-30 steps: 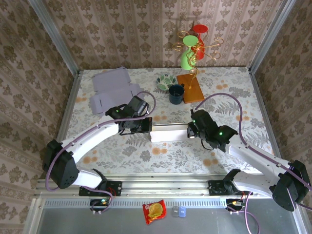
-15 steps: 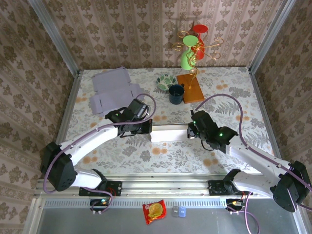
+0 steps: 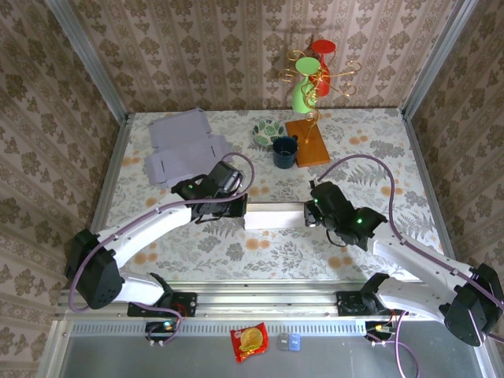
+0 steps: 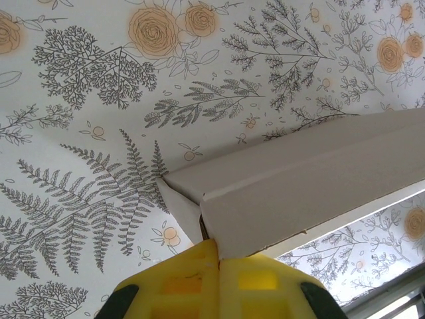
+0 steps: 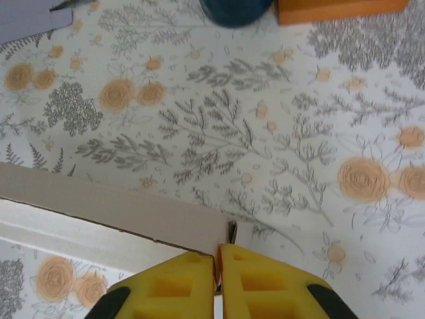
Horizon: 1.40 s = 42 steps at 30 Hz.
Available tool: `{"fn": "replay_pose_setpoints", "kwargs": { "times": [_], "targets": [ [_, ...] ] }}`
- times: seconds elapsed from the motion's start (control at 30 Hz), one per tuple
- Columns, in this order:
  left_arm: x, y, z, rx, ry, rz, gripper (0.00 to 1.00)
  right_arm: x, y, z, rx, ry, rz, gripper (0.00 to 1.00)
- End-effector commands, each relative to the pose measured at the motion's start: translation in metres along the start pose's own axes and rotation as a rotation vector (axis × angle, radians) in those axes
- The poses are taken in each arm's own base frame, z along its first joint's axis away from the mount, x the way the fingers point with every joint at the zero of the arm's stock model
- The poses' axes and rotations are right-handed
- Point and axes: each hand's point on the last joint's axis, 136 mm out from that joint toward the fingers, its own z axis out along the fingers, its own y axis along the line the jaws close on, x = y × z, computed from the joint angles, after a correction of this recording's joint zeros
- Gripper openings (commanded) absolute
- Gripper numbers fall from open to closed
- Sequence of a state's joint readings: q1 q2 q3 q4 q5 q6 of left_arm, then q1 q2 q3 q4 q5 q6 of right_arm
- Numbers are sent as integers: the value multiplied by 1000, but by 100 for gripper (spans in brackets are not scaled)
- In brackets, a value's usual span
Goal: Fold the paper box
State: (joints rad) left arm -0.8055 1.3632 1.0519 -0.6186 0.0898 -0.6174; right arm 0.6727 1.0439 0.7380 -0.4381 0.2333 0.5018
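A long white paper box (image 3: 274,215) is held up above the middle of the flowered table, stretched between both arms. My left gripper (image 3: 240,207) is at its left end. In the left wrist view the yellow fingers (image 4: 179,279) are shut on the box's end corner (image 4: 299,179), with a folded flap beside them. My right gripper (image 3: 309,214) is at the right end. In the right wrist view my right gripper (image 5: 218,256) pinches the box's thin side wall (image 5: 119,206), and a hairline slit shows between its pads.
Flat lilac cardboard sheets (image 3: 181,146) lie at the back left. A dark blue cup (image 3: 284,152), an orange wooden block (image 3: 307,142) and a patterned bowl (image 3: 268,130) stand behind the box. A gold stand with green and red cups (image 3: 315,75) is at the back.
Both arms have shifted a little, the left wrist towards the box and the right wrist slightly nearer. The box stays held between them, almost in place.
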Motion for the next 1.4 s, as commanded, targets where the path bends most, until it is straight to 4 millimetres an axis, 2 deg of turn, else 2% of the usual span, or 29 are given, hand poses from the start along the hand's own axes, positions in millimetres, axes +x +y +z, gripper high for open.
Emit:
{"fn": "replay_pose_setpoints", "kwargs": {
  "times": [0.0, 0.1, 0.23, 0.33, 0.43, 0.57, 0.73, 0.93, 1.1, 1.37],
  "targets": [
    [50, 33, 18, -137, 181, 23, 0, 12, 0, -16, -5, 85, 101, 30],
    [50, 34, 18, -148, 172, 36, 0, 5, 8, -26, -72, 98, 295, 47],
    [48, 34, 17, -155, 163, 45, 0, -9, 5, -37, -164, 100, 639, 60],
    [48, 32, 16, -153, 160, 49, 0, -22, 0, -41, -238, 91, 896, 66],
    [49, 32, 16, -157, 160, 52, 0, -30, -5, -35, -296, 97, 1147, 68],
    [49, 31, 16, -156, 159, 53, 0, -37, -1, -23, -349, 112, 1340, 69],
    [48, 30, 16, -157, 157, 54, 0, -27, 1, -12, -337, 176, 1465, 69],
    [47, 30, 16, -158, 156, 55, 0, -10, 2, -4, -309, 233, 1482, 67],
    [46, 28, 16, -156, 156, 56, 0, -7, 3, -1, -309, 250, 1481, 65],
    [45, 28, 17, -156, 159, 54, 0, 0, 3, 9, -307, 255, 1461, 50]
  ]
}}
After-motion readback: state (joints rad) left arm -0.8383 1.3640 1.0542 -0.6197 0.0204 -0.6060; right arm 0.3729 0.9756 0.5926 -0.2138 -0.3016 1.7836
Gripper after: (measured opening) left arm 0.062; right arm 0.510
